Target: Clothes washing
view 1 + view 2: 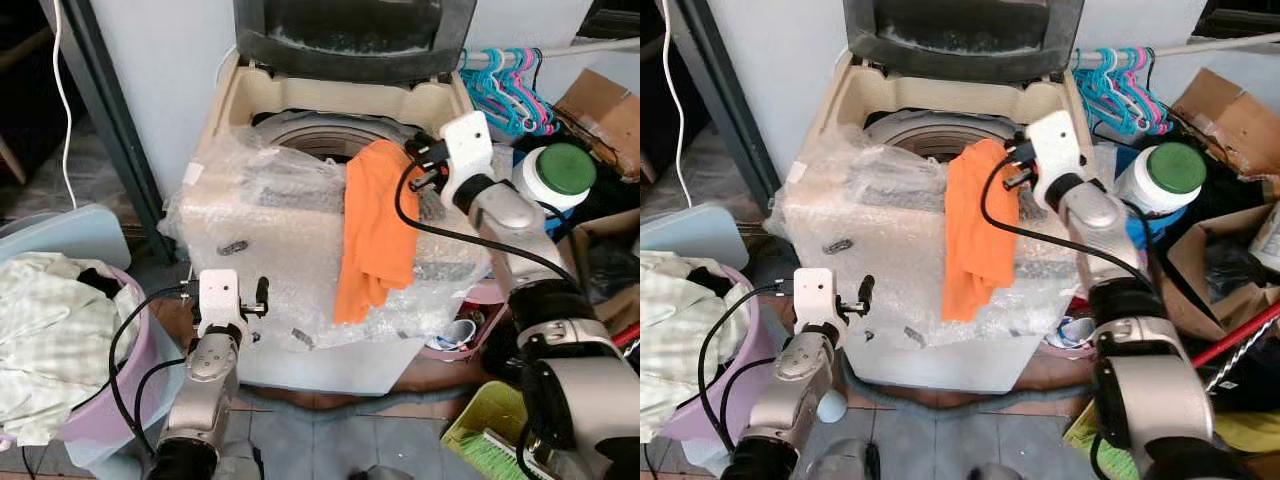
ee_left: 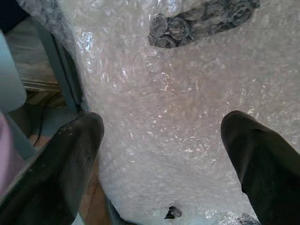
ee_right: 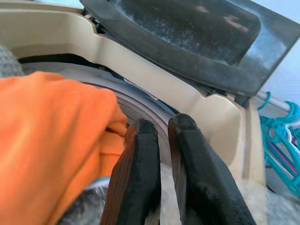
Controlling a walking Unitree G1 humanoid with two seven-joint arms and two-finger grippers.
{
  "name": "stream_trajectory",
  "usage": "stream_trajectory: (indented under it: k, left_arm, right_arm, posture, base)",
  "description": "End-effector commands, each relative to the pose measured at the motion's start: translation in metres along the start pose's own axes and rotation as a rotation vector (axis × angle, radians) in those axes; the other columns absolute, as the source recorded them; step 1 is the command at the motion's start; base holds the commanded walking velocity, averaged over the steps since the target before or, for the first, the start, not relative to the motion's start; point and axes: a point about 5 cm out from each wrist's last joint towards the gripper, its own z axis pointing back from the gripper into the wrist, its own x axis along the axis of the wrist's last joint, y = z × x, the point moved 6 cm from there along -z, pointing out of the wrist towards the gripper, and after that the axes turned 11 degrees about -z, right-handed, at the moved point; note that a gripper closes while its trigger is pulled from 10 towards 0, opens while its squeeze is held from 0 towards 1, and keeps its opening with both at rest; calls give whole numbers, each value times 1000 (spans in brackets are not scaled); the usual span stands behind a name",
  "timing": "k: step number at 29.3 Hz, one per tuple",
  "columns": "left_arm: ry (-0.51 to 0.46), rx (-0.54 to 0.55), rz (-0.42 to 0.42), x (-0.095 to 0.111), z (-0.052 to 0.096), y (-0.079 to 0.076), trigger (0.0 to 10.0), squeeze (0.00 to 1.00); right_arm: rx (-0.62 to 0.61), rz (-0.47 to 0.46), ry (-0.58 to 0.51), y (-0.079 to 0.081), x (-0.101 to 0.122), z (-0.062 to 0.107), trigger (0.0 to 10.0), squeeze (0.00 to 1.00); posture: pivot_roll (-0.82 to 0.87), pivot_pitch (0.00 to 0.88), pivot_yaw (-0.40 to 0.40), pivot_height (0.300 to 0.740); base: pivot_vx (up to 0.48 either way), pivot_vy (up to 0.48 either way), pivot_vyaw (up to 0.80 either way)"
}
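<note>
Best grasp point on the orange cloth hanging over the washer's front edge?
Pinch the bunched fold of the orange cloth at the bubble-wrapped cream washing machine's rim, coming from above on the right, where the right hand is. The long tail hangs down the front, so lifting there drags it into the drum.

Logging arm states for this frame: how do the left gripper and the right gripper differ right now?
The left gripper is open, low at the bubble-wrapped washer front. The right gripper is shut, raised over the washer's rim beside the orange cloth. Both have black fingers, and neither visibly holds anything.
</note>
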Motion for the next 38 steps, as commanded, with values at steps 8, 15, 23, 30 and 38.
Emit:
stream_trajectory:
  k: [8,15,23,30,38]
  left_arm:
    - [-20,-22,12,5,1,-10,10000,0]
    - [-19,-29,7,4,1,-10,10000,0]
    - [-20,-49,5,6,0,-14,10000,0]
    - [-10,-42,3,3,2,-10,10000,0]
    - [-2,-45,3,3,1,-13,10000,0]
  right_arm:
    - [-26,-45,-145,13,22,-1,10000,1000]
    - [280,-110,-42,54,2,21,10000,1000]
    - [336,-109,63,72,-25,28,10000,1000]
    - [236,-71,209,98,-61,15,8902,0]
    - [170,-140,195,121,-62,4,0,0]
  posture:
    - [26,0,-30,740]
    - [12,0,-19,740]
    - [17,0,-15,740]
    - [30,0,-18,740]
    - [32,0,-28,740]
  base:
    - [0,0,0]
    - [0,0,0]
    - [0,0,0]
    - [0,0,0]
    - [0,0,0]
